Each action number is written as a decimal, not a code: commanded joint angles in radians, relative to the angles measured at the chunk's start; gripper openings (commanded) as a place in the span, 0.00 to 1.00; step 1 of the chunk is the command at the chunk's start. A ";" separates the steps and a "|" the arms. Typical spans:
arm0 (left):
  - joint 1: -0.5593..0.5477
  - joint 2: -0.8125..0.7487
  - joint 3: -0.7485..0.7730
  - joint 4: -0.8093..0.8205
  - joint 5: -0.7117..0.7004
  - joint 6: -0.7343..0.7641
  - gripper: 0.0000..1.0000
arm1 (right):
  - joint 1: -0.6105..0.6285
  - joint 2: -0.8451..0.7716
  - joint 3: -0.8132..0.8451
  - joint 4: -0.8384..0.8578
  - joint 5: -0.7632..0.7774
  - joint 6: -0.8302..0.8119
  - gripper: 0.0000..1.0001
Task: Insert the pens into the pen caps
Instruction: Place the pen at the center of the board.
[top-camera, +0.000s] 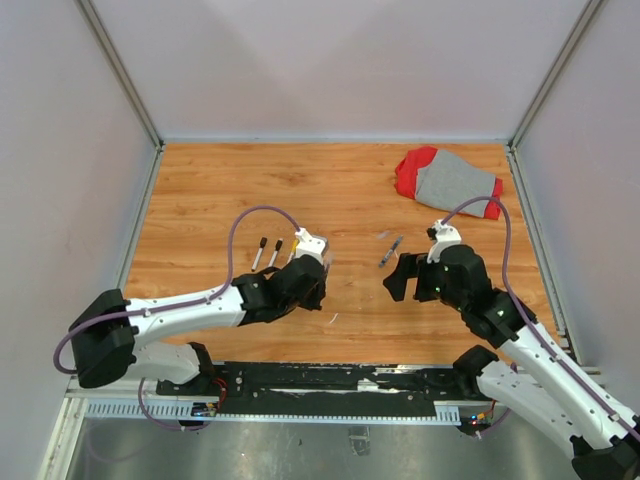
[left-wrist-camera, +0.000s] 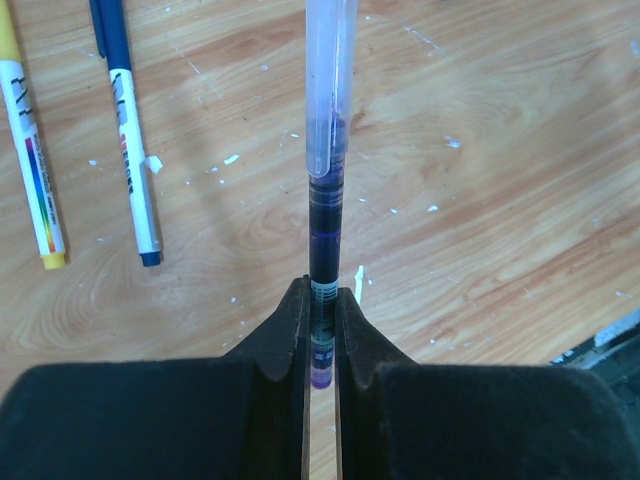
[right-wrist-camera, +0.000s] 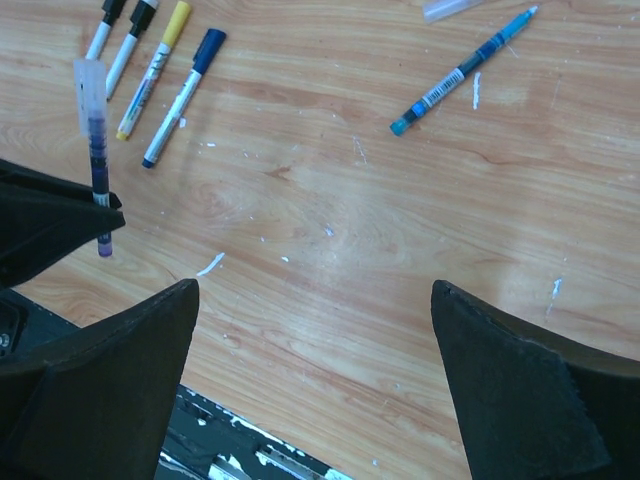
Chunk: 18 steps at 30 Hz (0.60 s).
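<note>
Grip at left pincer (left-wrist-camera: 320, 290): pressed tight on purple pen (left-wrist-camera: 325, 200) near its tail, clear cap (left-wrist-camera: 330, 80) over the far tip. Right pincer (right-wrist-camera: 312, 290): spread wide, holding nothing, above bare wood by the bench's (top-camera: 350, 190) near edge. Just beyond the left pincer: four loose pens (right-wrist-camera: 150, 72) side by side. Mid-bench: blue pen (right-wrist-camera: 460, 75), a loose clear cap beside it. Open wood between the pincers except a white scrap (top-camera: 333, 319). Far right corner: red-and-grey cloth (top-camera: 448, 182).
</note>
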 joint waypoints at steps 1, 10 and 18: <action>0.040 0.084 0.078 -0.076 0.055 0.053 0.01 | -0.015 0.002 -0.014 -0.053 0.035 0.003 0.98; 0.079 0.226 0.178 -0.143 0.085 0.075 0.01 | -0.016 -0.014 -0.049 -0.047 0.044 0.070 0.98; 0.137 0.317 0.232 -0.172 0.110 0.106 0.02 | -0.015 -0.100 -0.125 0.007 0.013 0.104 0.98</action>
